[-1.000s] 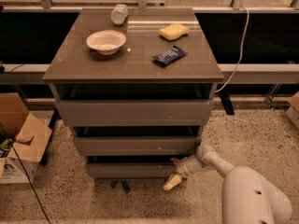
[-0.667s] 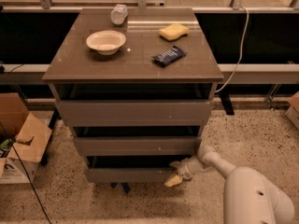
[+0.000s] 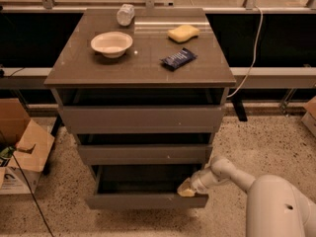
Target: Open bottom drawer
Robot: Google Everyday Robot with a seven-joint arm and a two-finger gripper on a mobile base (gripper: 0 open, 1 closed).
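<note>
The bottom drawer [image 3: 143,200] sits lowest in the cabinet, its front standing well out and its dark tray showing. The gripper [image 3: 186,189] rests at its right top edge; whether it clasps, I cannot tell. Farther up, the cabinet top [image 3: 143,68] bears a white bowl [image 3: 111,44], a dark packet [image 3: 178,59] and a yellow sponge [image 3: 183,32].

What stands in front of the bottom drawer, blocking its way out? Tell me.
Nothing visible does. The hand is at the right front corner of the bottom drawer; only speckled floor lies ahead of its front panel.
</note>
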